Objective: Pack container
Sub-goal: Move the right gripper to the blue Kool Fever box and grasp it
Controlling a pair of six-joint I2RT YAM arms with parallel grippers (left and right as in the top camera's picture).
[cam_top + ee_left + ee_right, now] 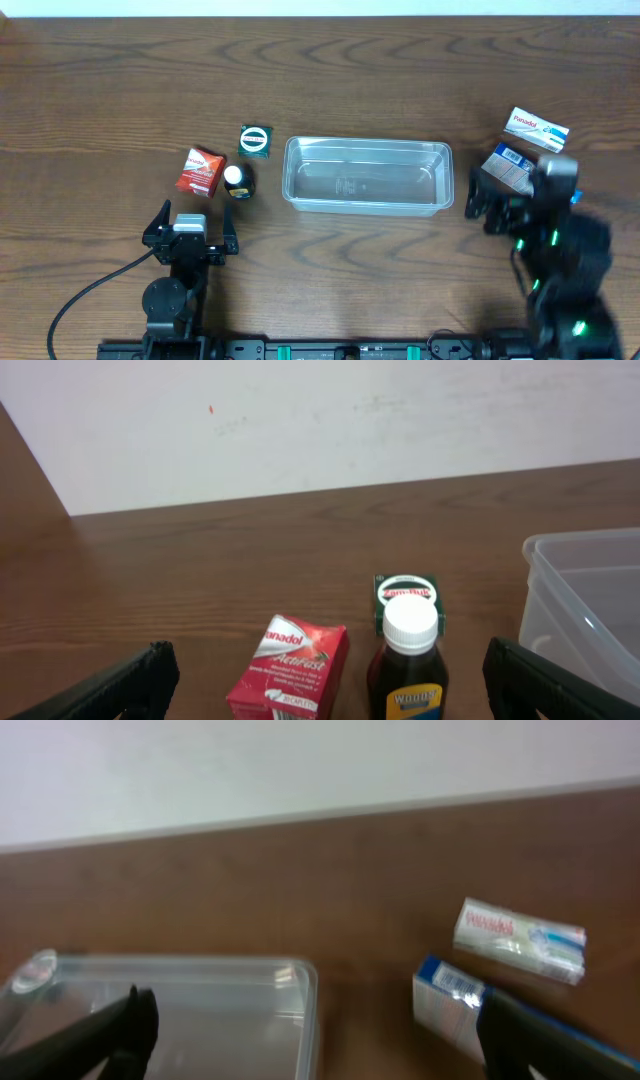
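Observation:
The container, a clear shallow plastic tub, lies in the middle of the table with nothing in it. Left of it stand a red Panadol box, a dark bottle with a white cap and a small green box. My left gripper is open just in front of them. In the left wrist view the red box and the bottle sit between its wide-apart fingers. My right gripper is open at the tub's right end, beside a blue box.
A white Panadol box lies at the far right, behind the blue box. The right wrist view shows the tub's corner and the white box. A black cable trails from the left arm. A pale wall runs behind the table.

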